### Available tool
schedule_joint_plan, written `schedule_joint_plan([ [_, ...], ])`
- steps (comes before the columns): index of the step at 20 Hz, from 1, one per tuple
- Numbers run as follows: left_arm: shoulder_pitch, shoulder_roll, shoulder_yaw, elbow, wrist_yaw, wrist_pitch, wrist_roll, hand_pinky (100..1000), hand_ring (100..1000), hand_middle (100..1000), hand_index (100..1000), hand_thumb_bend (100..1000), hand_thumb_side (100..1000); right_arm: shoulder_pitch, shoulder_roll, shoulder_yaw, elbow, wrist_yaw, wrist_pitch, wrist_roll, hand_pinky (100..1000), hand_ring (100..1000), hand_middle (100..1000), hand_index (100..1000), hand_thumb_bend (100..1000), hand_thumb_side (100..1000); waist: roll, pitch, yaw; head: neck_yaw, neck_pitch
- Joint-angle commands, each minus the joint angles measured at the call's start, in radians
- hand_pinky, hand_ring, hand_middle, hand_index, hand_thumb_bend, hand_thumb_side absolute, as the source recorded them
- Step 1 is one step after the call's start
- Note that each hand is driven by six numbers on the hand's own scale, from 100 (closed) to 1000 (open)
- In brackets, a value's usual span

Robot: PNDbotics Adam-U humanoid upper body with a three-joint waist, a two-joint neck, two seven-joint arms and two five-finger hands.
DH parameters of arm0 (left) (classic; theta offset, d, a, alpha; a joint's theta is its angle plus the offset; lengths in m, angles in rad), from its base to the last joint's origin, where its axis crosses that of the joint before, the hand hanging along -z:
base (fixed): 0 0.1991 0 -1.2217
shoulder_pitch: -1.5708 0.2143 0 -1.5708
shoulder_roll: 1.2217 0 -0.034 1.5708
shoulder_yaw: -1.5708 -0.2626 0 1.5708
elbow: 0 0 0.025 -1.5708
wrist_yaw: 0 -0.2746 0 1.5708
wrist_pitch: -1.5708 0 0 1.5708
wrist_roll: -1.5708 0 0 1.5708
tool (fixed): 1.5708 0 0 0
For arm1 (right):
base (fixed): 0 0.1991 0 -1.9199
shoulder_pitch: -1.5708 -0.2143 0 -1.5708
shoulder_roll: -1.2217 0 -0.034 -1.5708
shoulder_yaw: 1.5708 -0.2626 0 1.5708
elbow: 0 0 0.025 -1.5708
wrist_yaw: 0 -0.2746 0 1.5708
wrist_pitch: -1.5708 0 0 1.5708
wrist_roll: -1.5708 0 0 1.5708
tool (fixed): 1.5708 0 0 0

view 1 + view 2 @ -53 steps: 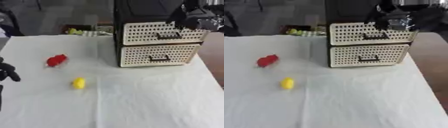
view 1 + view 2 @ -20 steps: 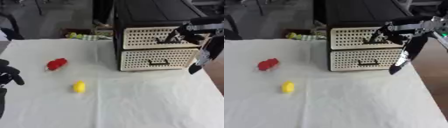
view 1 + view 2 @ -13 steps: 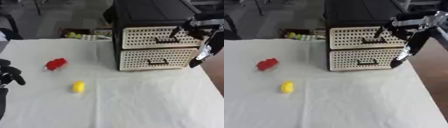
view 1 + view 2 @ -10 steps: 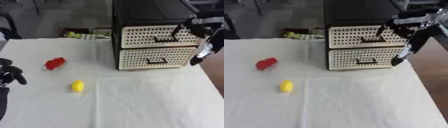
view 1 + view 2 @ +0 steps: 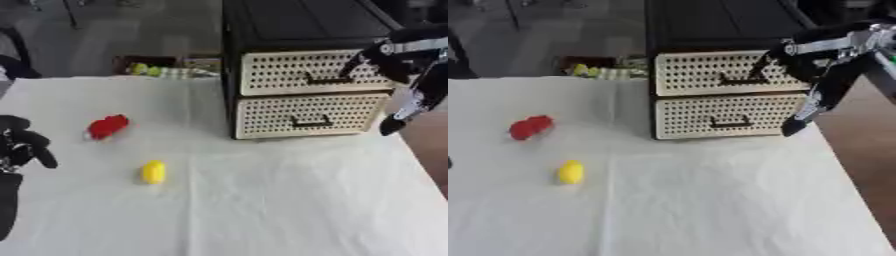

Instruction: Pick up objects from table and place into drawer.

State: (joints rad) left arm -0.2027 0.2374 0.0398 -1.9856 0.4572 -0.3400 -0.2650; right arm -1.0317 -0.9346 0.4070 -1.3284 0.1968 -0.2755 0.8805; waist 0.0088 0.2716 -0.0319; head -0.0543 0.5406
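At about nine o'clock, at the left edge of the left eye view, the left hand [image 5: 24, 145] hangs over the white tablecloth [image 5: 262, 200] with its dark fingers curled and nothing in them. Just toward the centre from it lies a red object [image 5: 107, 126], and near that, at about seven o'clock, a small yellow object [image 5: 154, 171]; the two lie apart, both on the cloth. At one o'clock stands a black cabinet [image 5: 710, 20] with two pale perforated drawers. The upper drawer [image 5: 728, 72] and the lower drawer [image 5: 724, 116] both look closed. At two to three o'clock the right hand [image 5: 802, 62] is at the upper drawer's right end, one finger [image 5: 759, 62] reaching toward the dark handle [image 5: 737, 79] and others [image 5: 798, 120] pointing down beside the lower drawer, spread apart, holding nothing.
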Motion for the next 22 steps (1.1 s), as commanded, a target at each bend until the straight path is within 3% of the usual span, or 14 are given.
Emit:
schedule_joint_plan([
  [1,-0.007,0.013,0.001,-0.014,-0.001,0.004,0.001,444,603,651,716,102,830,-0.020,-0.013,-0.010,-0.010,-0.012,0.012,0.027,100,265,100,879,775,499,-0.004,-0.019,-0.002,0.001,0.003],
  [9,-0.007,0.010,0.002,-0.014,-0.006,0.008,0.001,443,602,651,714,104,834,-0.038,0.006,-0.022,0.004,-0.001,0.055,0.023,100,273,100,882,771,514,-0.003,-0.014,-0.002,0.004,0.003],
  [22,-0.007,0.007,0.000,-0.014,-0.012,0.014,0.000,442,602,651,712,106,837,-0.037,0.007,-0.040,-0.014,-0.018,0.093,-0.051,103,283,100,880,777,524,-0.003,-0.010,-0.006,0.003,-0.003],
])
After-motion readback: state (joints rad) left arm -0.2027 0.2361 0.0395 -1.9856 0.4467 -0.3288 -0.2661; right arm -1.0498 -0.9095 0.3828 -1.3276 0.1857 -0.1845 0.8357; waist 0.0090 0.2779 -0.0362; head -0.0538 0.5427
